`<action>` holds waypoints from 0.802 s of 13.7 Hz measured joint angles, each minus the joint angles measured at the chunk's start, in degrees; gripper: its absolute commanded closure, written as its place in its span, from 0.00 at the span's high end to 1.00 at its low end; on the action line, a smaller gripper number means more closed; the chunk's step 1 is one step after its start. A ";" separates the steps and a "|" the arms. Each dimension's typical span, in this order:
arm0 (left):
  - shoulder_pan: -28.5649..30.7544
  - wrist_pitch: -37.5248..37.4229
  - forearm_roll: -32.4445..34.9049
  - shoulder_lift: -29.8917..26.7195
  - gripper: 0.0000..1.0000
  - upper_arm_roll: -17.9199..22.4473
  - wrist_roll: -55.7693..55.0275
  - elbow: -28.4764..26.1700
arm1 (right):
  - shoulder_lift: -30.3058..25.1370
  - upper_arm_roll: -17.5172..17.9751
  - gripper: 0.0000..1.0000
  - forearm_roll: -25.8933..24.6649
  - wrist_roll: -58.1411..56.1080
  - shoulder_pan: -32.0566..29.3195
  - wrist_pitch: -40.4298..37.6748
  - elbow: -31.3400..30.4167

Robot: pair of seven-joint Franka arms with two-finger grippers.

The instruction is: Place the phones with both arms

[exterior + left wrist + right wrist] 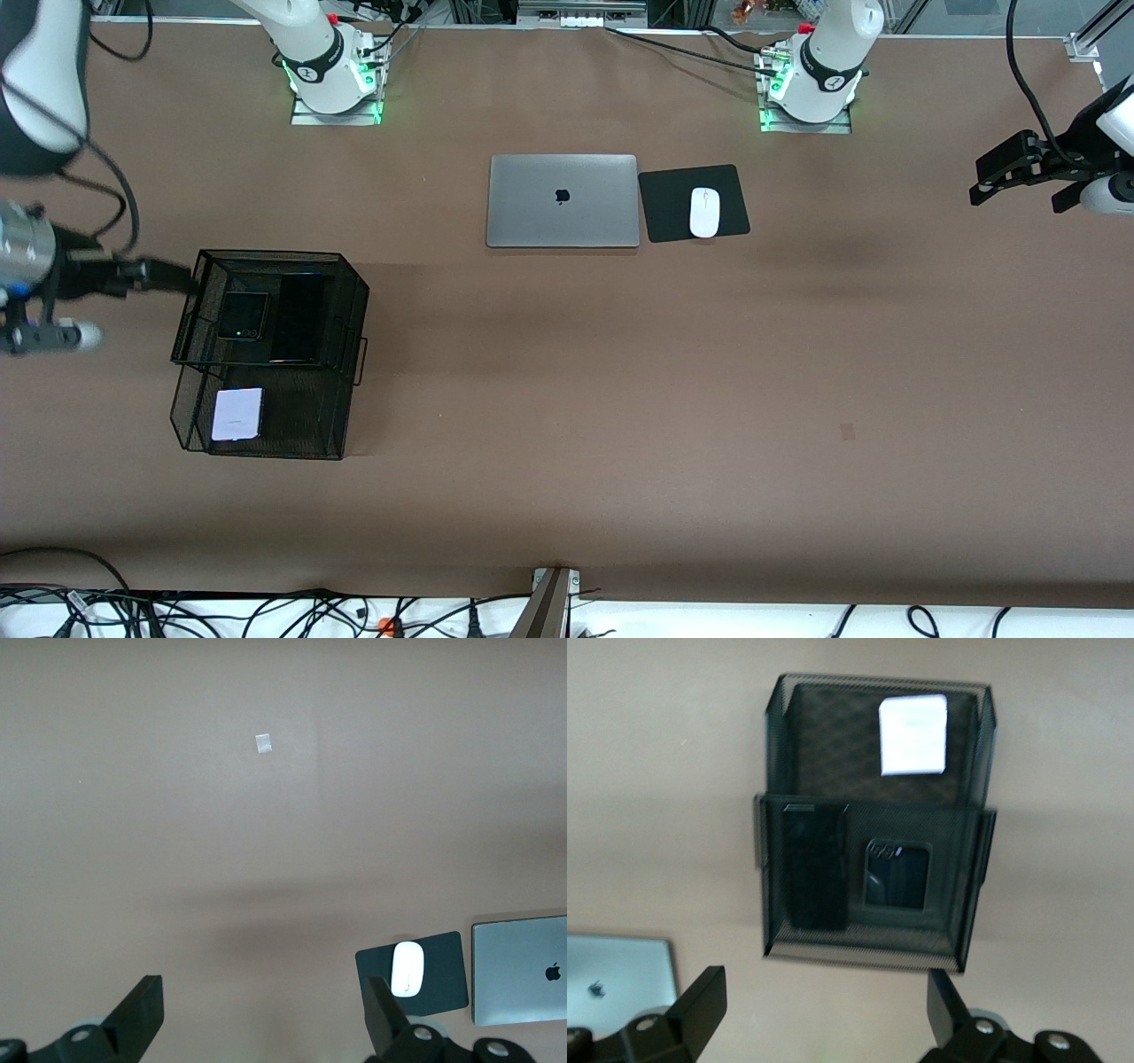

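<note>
A black mesh two-tier tray (270, 255) stands at the right arm's end of the table. Its upper tier holds the small squarish black phone (243, 315) and the long slim black slab (299, 317) side by side. Its lower tier, nearer the front camera, holds the white/lavender phone (237, 414). My right gripper (177, 278) is open and empty, up in the air beside the tray's upper tier. The right wrist view shows the tray (877, 680), the white phone (913, 735), the slab (817, 868) and the small black phone (897, 875). My left gripper (992, 177) is open and empty over bare table at the left arm's end.
A shut silver laptop (563, 201) lies between the arm bases, with a white mouse (704, 213) on a black mouse pad (669, 204) beside it. They also show in the left wrist view, the mouse (407, 968) and the laptop (523, 970). Cables run along the table's front edge.
</note>
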 measured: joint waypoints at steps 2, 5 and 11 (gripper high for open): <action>0.00 0.00 0.00 0.00 1.00 0.00 0.00 0.00 | -6.54 0.20 1.00 -1.54 1.64 1.30 2.86 -8.42; 0.01 0.00 0.00 0.00 1.00 0.03 0.00 0.00 | -12.69 1.93 1.00 -5.60 2.45 2.04 6.97 -16.79; 0.04 -0.01 0.00 0.00 1.00 0.19 0.00 0.00 | -13.96 2.73 0.95 -7.61 2.62 1.26 9.06 -17.55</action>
